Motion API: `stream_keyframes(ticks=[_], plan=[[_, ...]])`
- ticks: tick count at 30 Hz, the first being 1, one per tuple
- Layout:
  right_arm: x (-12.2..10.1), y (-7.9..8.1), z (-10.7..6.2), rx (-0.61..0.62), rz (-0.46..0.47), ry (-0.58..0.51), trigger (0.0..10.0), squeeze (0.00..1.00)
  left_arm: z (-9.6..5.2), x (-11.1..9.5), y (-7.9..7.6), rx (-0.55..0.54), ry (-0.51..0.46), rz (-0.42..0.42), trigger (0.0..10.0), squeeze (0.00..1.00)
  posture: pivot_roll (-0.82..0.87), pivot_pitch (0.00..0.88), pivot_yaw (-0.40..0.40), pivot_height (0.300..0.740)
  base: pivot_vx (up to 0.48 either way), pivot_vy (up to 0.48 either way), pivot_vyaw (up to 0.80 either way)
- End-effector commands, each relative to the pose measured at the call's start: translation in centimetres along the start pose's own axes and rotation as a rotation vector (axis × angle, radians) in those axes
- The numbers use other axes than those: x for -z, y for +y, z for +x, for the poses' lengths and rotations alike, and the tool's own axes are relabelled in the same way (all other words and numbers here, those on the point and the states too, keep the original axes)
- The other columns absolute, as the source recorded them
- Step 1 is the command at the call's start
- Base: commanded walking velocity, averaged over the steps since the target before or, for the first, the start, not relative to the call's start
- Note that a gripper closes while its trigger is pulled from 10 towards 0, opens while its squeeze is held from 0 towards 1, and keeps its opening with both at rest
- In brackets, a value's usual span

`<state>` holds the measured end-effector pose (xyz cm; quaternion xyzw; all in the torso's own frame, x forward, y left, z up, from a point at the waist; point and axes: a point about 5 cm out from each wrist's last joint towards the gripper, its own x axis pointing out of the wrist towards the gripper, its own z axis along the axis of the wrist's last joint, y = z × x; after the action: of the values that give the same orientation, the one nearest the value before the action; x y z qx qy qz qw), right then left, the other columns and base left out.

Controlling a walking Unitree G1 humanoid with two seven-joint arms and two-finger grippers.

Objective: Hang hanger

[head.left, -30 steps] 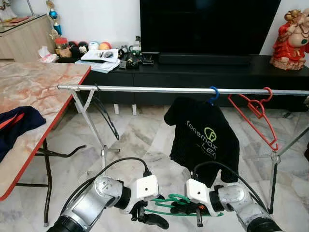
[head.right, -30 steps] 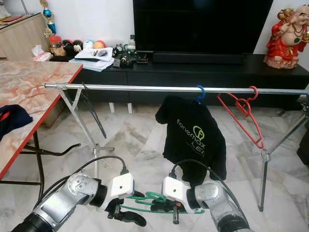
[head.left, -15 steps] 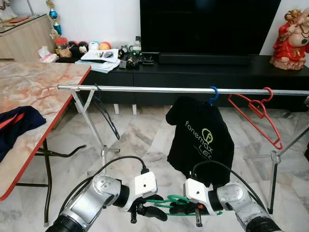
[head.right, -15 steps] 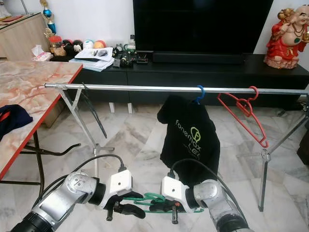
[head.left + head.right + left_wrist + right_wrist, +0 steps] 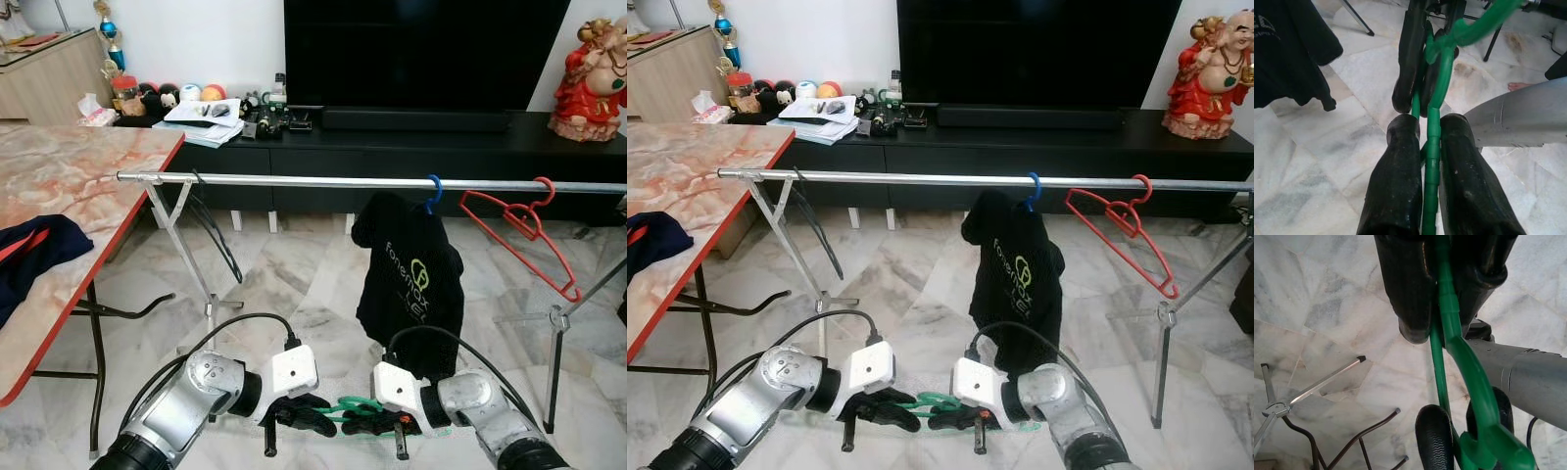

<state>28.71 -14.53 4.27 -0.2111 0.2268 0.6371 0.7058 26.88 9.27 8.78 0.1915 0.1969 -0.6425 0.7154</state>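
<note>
Your left gripper and right gripper each clamped the green hanger, held low at 6 o'clock, below the rail. At 2 o'clock hung a black shirt and red hanger.

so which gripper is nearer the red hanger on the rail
Right. The right gripper sits low, below and to the left of the red hanger. The left gripper is further left still. Both have their fingers shut on the green hanger.
</note>
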Motion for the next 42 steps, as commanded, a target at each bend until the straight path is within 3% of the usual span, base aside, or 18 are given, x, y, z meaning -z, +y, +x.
stream_keyframes(ticks=[1, 6, 15, 16, 21, 29, 33, 34, 35, 36, 39, 40, 41, 42], plan=[[-0.7, -1.2, -1.0, 0.081, -0.004, -0.027, 10.0, 0.00, 0.3, 0.1, -0.6, 0.039, 0.010, 0.005, 0.0, 0.00, 0.05, 0.019, -0.015, 0.740, 0.000, 0.000, 0.00], [-0.4, -1.2, -1.2, 0.090, 0.005, -0.017, 10.0, 0.00, 0.1, 0.1, -0.2, -0.028, -0.012, -0.004, 0.0, 0.00, 0.05, 0.018, -0.015, 0.740, 0.000, 0.000, 0.00], [0.3, -0.7, -1.0, 0.082, 0.027, 0.008, 10.0, 0.00, -0.1, 0.2, -0.2, -0.056, -0.023, -0.023, 0.0, 0.00, 0.06, 0.018, -0.015, 0.740, 0.000, 0.000, 0.00], [0.4, -0.7, -0.9, 0.086, 0.037, 0.004, 10.0, 1.00, -0.2, 0.3, -0.2, -0.059, -0.027, -0.027, 0.0, 0.00, 0.06, 0.018, -0.014, 0.740, 0.000, 0.000, 0.00], [1.2, -0.3, -0.9, 0.076, 0.055, 0.034, 10.0, 1.00, -0.7, 0.9, 0.0, -0.073, -0.002, -0.028, 0.0, 0.00, 0.05, 0.016, -0.012, 0.740, 0.000, 0.000, 0.00], [2.2, 0.7, -0.6, 0.016, 0.061, 0.081, 10.0, 1.00, -1.7, 3.6, 0.3, -0.119, 0.180, 0.049, 0.0, 0.00, 0.06, 0.018, -0.015, 0.740, 0.000, 0.000, 0.00], [2.3, 0.9, -0.4, 0.011, 0.070, 0.080, 10.0, 0.98, -1.7, 3.9, 0.3, -0.143, 0.183, 0.040, 0.0, 0.00, 0.06, 0.019, -0.015, 0.740, 0.000, 0.000, 0.00], [2.4, 1.0, -0.4, 0.018, 0.072, 0.090, 10.0, 0.26, -1.7, 4.2, 0.3, -0.159, 0.196, 0.037, 0.0, 0.00, 0.06, 0.019, -0.015, 0.740, 0.000, 0.000, 0.00], [2.6, 1.0, -0.4, 0.023, 0.073, 0.098, 10.0, 0.26, -1.7, 4.5, 0.3, -0.170, 0.206, 0.035, 0.0, 0.00, 0.05, 0.021, -0.016, 0.740, 0.000, 0.000, 0.00], [2.8, 1.0, -0.4, 0.035, 0.076, 0.109, 10.0, 0.00, -1.7, 4.8, 0.3, -0.182, 0.219, 0.032, 0.0, 0.00, 0.05, 0.021, -0.016, 0.740, 0.000, 0.000, 0.00], [4.1, 1.5, -0.2, 0.101, 0.123, 0.145, 10.0, 0.00, -2.0, 7.2, 0.4, -0.288, 0.282, 0.007, 0.0, 0.00, 0.06, 0.024, -0.016, 0.740, 0.000, 0.000, 0.00], [5.0, 1.9, 0.0, 0.139, 0.169, 0.163, 10.0, 0.00, -2.2, 8.7, 0.4, -0.364, 0.317, -0.018, 0.6, 0.00, 0.06, 0.025, -0.018, 0.740, 0.000, 0.000, 0.00], [5.0, 1.9, 0.0, 0.139, 0.169, 0.163, 10.0, 0.00, -2.2, 8.7, 0.4, -0.364, 0.317, -0.018, 0.6, 0.00, 0.06, 0.025, -0.018, 0.740, 0.000, 0.000, 0.00], [5.8, 2.5, 0.3, 0.169, 0.206, 0.179, 10.0, 0.00, -2.4, 10.1, 0.3, -0.444, 0.349, -0.045, 3.8, 0.00, 0.05, 0.028, -0.018, 0.740, 0.000, 0.000, 0.00]])
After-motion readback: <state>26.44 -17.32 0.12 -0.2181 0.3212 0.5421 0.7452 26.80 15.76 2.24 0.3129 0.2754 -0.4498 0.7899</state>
